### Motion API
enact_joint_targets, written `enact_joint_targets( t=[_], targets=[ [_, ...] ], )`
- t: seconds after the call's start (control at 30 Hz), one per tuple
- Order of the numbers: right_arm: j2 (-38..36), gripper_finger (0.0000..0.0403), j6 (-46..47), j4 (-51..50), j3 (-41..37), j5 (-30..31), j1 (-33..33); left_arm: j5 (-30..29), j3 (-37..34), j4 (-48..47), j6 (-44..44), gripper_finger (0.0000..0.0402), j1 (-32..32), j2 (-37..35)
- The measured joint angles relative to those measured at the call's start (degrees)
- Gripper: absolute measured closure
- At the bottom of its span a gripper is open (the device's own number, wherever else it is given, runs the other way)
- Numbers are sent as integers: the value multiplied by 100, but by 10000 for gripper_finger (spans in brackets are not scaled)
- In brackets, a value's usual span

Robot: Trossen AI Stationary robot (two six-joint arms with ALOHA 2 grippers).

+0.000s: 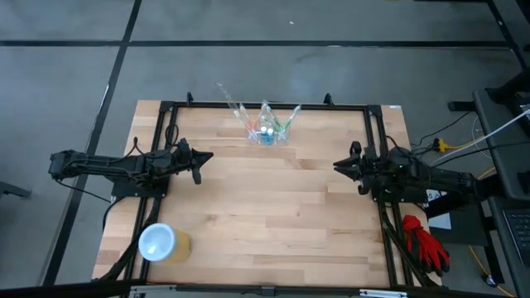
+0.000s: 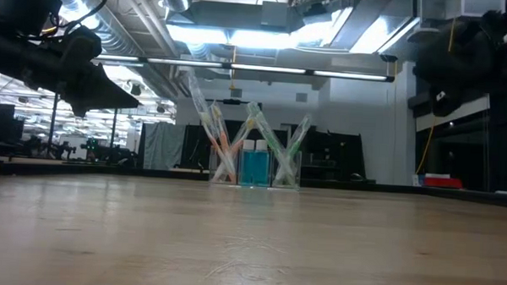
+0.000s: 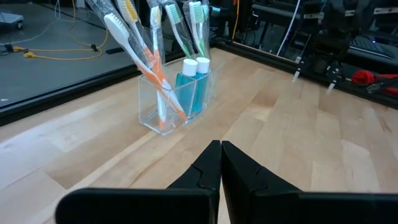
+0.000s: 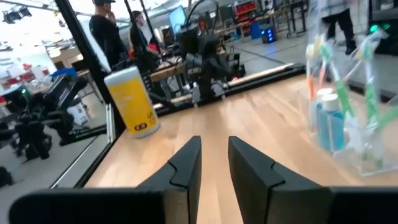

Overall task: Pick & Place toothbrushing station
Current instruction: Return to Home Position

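Observation:
The toothbrushing station [image 1: 267, 131] is a clear plastic holder that stands on its base near the table's far edge. It holds several wrapped toothbrushes and two blue bottles with white caps, as the low view [image 2: 254, 164] and the left wrist view [image 3: 177, 93] also show. My left gripper [image 1: 205, 157] hovers shut at the table's left side, its fingertips [image 3: 221, 146] pointing toward the station from a distance. My right gripper [image 1: 338, 165] hovers at the right side, its fingers [image 4: 214, 146] a little apart with nothing between them. The station [image 4: 348, 134] stands off to one side of it.
A yellow cup with a white top [image 1: 161, 243] stands at the table's near left corner and shows in the right wrist view [image 4: 132, 102]. A red glove [image 1: 424, 244] lies beyond the table's right edge. A dark frame rail [image 1: 265, 106] runs around the table. People stand in the room behind.

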Motion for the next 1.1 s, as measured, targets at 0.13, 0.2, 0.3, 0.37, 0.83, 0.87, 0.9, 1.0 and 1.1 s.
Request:
enact_joint_targets(
  t=[0.13,0.2,0.3,0.37,0.83,0.87,0.9,1.0,1.1],
  targets=[
    [-6,321,-5,10,-140,147,255,0,0,0,0,396,-2,0],
    [-8,321,-167,119,-150,377,390,0,0,0,0,396,-2,0],
    [-8,321,-500,197,-240,865,545,-2,0,0,0,396,-2,-2],
    [-8,321,-837,418,-315,918,597,0,0,1,0,396,0,0],
    [-8,321,-1524,421,-315,921,625,-1,0,0,0,396,-2,0],
    [-8,321,-1470,421,-315,919,625,0,0,0,0,396,0,0],
    [-8,321,-1361,423,-315,921,625,-1,0,0,0,396,-1,0],
    [-8,321,-933,423,-315,921,625,-1,0,0,-1,396,0,-1],
    [-8,321,-756,423,-313,919,625,0,0,0,-2,396,0,0]
  ],
)
